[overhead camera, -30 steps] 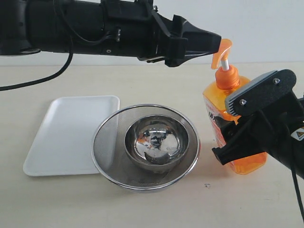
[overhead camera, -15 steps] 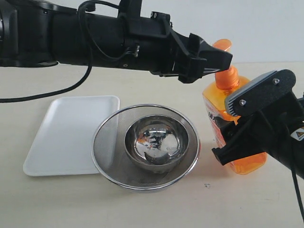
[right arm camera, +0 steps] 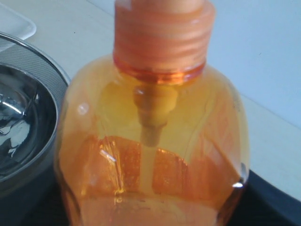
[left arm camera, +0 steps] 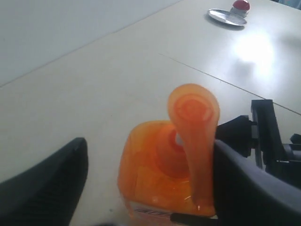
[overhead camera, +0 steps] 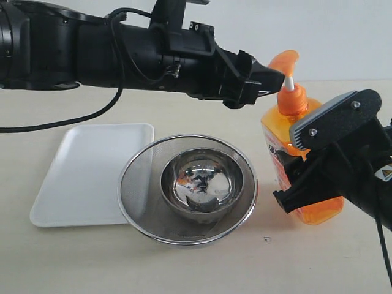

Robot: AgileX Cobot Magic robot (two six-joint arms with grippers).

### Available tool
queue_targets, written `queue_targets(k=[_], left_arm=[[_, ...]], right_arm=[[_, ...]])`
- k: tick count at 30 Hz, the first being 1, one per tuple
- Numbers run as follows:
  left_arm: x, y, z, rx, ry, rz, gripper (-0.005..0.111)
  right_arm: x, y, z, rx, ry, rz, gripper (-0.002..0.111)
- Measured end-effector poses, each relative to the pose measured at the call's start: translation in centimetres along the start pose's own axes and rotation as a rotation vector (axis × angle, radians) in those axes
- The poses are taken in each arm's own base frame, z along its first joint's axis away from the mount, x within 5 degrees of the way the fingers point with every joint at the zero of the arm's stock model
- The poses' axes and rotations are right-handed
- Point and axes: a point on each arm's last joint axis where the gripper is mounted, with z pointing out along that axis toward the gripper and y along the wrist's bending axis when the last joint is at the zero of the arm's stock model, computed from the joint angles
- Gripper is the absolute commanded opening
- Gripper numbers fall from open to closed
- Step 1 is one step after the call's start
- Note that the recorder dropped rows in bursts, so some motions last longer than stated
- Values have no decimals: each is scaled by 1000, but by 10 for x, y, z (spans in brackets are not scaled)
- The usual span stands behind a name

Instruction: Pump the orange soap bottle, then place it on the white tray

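orange soap bottle (overhead camera: 275,131), upright, clear, orange liquid

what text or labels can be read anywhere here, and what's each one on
No text here is readable.
Label on the orange soap bottle: red and black print, partly behind the right gripper, too blurred to read.
Small sticker on the right arm: too small to read.
White tray, sieve, bowl: no writing seen.

Orange btl (overhead camera: 275,131) upright, off white tray (overhead camera: 84,173)
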Motion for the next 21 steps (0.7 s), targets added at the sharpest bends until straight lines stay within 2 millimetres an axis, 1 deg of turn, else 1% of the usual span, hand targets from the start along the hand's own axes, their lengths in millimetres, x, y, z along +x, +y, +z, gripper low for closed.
queue_targets(k=[5, 13, 14, 16, 18, 19, 21], left_arm=[[0, 2, 0, -22, 4, 18, 65], [-5, 7, -3, -71, -3, 36, 65], [-8, 6, -6, -70, -5, 41, 65], [-19, -1, -19, -67, -20, 56, 65], [-32, -7, -35, -70, -45, 75, 65], [-41, -12, -46, -70, -67, 91, 65], [-51, -18, -60, -70, -97, 110, 65]], right_arm=[[0, 0, 0, 0, -1, 0, 1], [0, 0, 0, -2, 0, -1, 1], [0, 0, 0, -2, 0, -1, 1], [0, 0, 0, -2, 0, -9, 1], [0, 0, 0, -2, 0, -18, 1], [0, 0, 0, -3, 1, -28, 1], [0, 0, 0, -3, 1, -40, 1]])
